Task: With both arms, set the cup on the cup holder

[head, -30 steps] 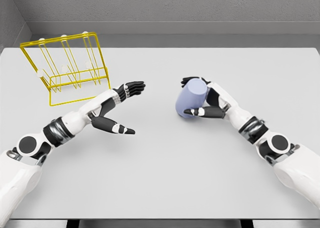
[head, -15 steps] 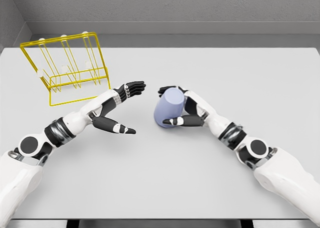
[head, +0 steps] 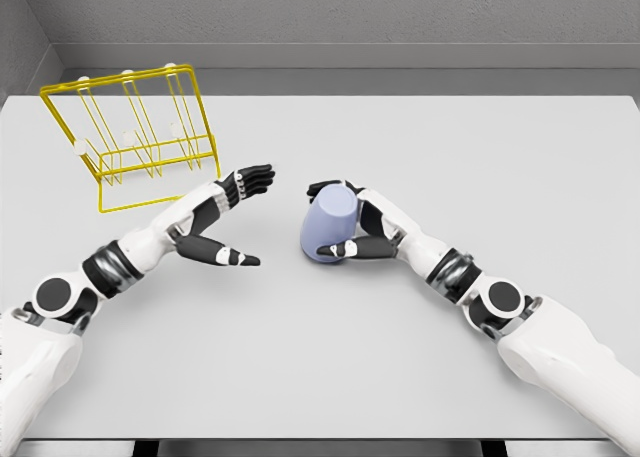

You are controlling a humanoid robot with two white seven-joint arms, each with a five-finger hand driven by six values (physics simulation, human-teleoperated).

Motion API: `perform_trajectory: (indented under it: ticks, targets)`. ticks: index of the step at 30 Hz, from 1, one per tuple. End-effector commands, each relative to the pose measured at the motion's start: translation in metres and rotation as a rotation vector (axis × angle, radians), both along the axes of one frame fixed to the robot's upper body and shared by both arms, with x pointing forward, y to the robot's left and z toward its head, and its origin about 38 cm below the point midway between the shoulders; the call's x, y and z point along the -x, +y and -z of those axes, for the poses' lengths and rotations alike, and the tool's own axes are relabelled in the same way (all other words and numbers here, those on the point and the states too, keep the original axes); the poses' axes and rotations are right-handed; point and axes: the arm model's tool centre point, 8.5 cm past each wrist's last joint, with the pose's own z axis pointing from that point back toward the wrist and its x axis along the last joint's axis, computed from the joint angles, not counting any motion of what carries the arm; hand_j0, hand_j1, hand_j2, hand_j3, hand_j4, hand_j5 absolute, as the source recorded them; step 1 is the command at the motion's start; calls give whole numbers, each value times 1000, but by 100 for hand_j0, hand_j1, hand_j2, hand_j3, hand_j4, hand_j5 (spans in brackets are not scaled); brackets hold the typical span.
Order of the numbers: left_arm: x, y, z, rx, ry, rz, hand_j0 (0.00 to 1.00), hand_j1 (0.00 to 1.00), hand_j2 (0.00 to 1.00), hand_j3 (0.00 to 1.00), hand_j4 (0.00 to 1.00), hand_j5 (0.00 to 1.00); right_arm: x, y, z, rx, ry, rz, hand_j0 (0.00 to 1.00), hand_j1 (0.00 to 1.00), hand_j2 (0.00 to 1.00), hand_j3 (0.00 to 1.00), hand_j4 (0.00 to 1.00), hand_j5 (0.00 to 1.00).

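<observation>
- The cup (head: 330,227) is pale blue-violet and sits almost at the middle of the frame, on the light grey surface (head: 400,377).
- It stands upside down and a little tilted, with the wider end low.
- The right hand (head: 350,222) is wrapped around the cup: dark fingers (head: 322,189) curl over its upper far side and the thumb presses at its lower front edge.
- The right arm comes in from the lower right corner and reaches toward the centre.
- The left hand (head: 225,222) is just left of the cup but apart from it, holding nothing; its fingers are stretched out and spread, the thumb pointing to the right.
- The left arm enters from the lower left corner.
- The cup holder (head: 130,137) is a yellow wire rack with white-tipped pegs, in the upper left of the frame, well apart from the cup.
- The rack leans, with its back frame tilted.
</observation>
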Motion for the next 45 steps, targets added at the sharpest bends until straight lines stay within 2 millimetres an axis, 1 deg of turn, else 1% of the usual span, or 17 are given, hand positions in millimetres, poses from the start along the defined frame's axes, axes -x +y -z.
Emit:
perform_trajectory:
  ticks: [1, 4, 6, 9, 10, 12, 13, 25, 30, 33, 36, 39, 41, 42, 43, 44, 45]
  targets:
    - [-1, -6, 5, 24, 13, -5, 100, 100, 100, 100, 100, 100, -1, 1, 4, 10, 4, 3, 76, 76, 76, 76, 76, 76]
    - [1, -12, 7, 36, 16, -1, 100, 100, 100, 100, 100, 100, 0, 2, 5, 12, 7, 0, 77, 77, 77, 77, 77, 77]
    - [1, -13, 10, -30, -2, 5, 100, 100, 100, 100, 100, 100, -1, 3, 3, 13, 3, -4, 84, 84, 84, 84, 84, 84]
    - [0, -12, 11, -36, -2, 2, 100, 100, 100, 100, 100, 100, -1, 7, 3, 6, 4, -7, 88, 88, 88, 88, 88, 88]
    - [0, -11, 12, -37, 1, 0, 100, 100, 100, 100, 100, 100, -1, 7, 2, 6, 1, -6, 93, 93, 93, 93, 93, 93]
    - [-1, -10, 15, -36, 10, -7, 100, 100, 100, 100, 100, 100, -2, 7, 2, 4, 0, -7, 96, 96, 96, 96, 96, 96]
    - [-4, -5, 14, -23, 8, -31, 100, 100, 100, 100, 100, 100, -2, 9, 2, 1, 1, -8, 100, 100, 100, 100, 100, 100]
    - [-4, -10, 15, -9, 11, -30, 100, 100, 100, 100, 100, 100, -3, 7, 3, 12, 7, -5, 100, 100, 100, 100, 100, 100]
    - [-4, -10, 15, -9, 11, -30, 100, 100, 100, 100, 100, 100, -4, 2, 3, 20, 6, 2, 100, 100, 100, 100, 100, 100]
    - [-4, -10, 15, -9, 11, -30, 100, 100, 100, 100, 100, 100, -9, -3, 2, 30, 2, 15, 100, 100, 100, 100, 100, 100]
    - [-4, -11, 15, -8, 11, -29, 100, 100, 100, 100, 100, 100, -12, -26, 1, 67, -11, 38, 100, 100, 100, 100, 100, 100]
    - [-3, -19, 17, 10, 15, -24, 100, 100, 100, 100, 100, 100, -13, -49, -1, 107, -19, 57, 100, 100, 100, 100, 100, 100]
    - [-4, -26, 24, 31, 38, -31, 100, 100, 100, 100, 100, 100, -15, -78, -6, 152, -36, 87, 100, 100, 100, 100, 100, 100]
    - [-6, -26, 26, 31, 42, -34, 100, 100, 100, 100, 100, 100, -19, -97, -18, 166, -82, 104, 100, 100, 100, 100, 100, 100]
    - [-6, -25, 26, 31, 44, -36, 100, 100, 100, 100, 100, 100, -25, -114, -42, 149, -189, 115, 100, 100, 100, 100, 100, 100]
    - [-6, -26, 26, 32, 46, -37, 100, 100, 100, 100, 100, 100, -24, -134, -53, 165, -240, 127, 100, 100, 100, 100, 100, 100]
    - [-6, -29, 28, 40, 53, -37, 100, 100, 100, 100, 100, 100, -23, -154, -57, 205, -243, 144, 100, 100, 100, 100, 100, 100]
